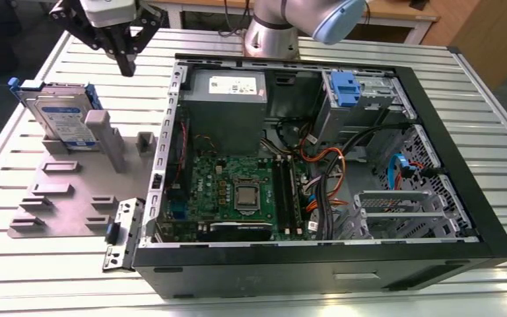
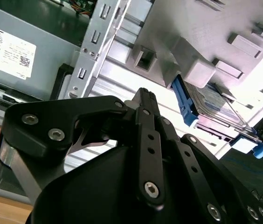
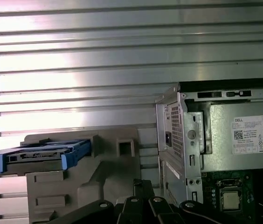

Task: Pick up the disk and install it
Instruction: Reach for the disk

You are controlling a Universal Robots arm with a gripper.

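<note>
Slatted metal table (image 1: 500, 142), wooden panel (image 1: 482, 33) behind, bright glare

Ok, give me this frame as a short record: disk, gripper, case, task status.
disk: standing tilted in the grey holder, at the exterior view's left of the computer case
gripper: in the air, apart from the disk, jaws shut, empty
computer case: open, lying on the slatted table
status: disk not yet picked up
</note>
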